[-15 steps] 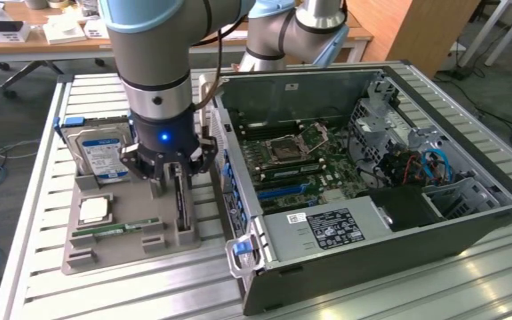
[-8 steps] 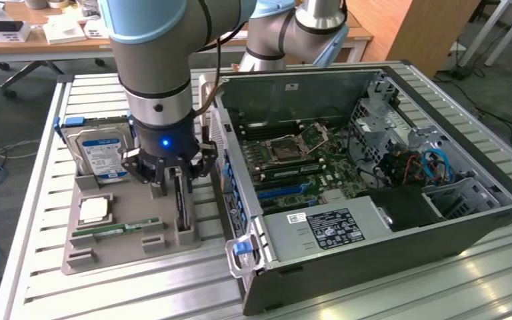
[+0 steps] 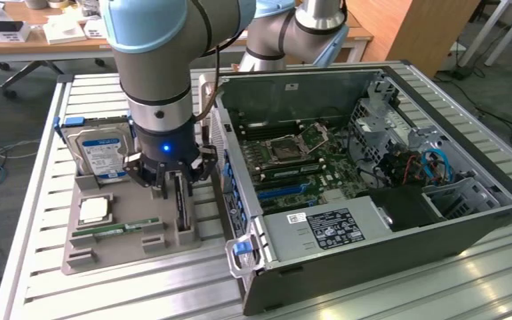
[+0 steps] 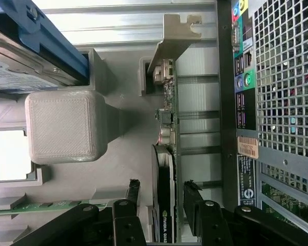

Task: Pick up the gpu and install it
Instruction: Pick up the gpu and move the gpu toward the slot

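- In the exterior view, the hard drive [image 3: 101, 155] stood at nine o'clock from the gripper [image 3: 174, 181]: silver casing, glossy blue-white label.
- The tray [image 3: 123, 257] under it was matte grey, its blocks finely ribbed like printed plastic.
- The gripper's jaws were spread wide and straddled the gpu [image 3: 183, 213] with nothing clamped. Its black fingers [image 4: 194, 197] appeared clear of both faces.
- The gpu stood on edge in a slot at the tray's three o'clock side, a thin dark card with a bent silver bracket [image 4: 174, 36].
- I judged a good grasp needed the card centred and the pads square on its flat faces, off the small components.
- At three o'clock lay the open case [image 3: 469, 220], with dark walls and perforated steel.
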### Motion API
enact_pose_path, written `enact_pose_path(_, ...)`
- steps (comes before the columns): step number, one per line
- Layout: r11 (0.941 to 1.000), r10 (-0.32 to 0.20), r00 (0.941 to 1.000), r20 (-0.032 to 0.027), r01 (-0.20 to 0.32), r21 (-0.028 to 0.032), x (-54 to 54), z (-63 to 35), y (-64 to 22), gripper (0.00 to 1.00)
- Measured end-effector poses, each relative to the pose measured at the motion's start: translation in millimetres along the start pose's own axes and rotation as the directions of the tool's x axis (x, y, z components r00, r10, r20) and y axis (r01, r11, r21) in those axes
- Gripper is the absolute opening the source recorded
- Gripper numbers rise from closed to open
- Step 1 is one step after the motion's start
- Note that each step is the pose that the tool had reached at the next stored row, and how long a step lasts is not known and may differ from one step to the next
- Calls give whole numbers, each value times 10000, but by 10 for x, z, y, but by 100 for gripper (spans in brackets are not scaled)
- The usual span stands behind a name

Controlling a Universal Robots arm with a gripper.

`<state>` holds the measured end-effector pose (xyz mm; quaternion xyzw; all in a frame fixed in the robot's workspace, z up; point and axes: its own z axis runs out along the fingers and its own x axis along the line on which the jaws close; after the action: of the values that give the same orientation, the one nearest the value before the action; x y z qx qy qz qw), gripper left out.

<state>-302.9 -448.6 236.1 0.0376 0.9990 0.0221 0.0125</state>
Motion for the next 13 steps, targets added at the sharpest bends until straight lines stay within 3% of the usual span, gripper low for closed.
enact_pose_path(13, 10000, 4, 10000, 1, -4, 0, -24, 40, 0, 47)
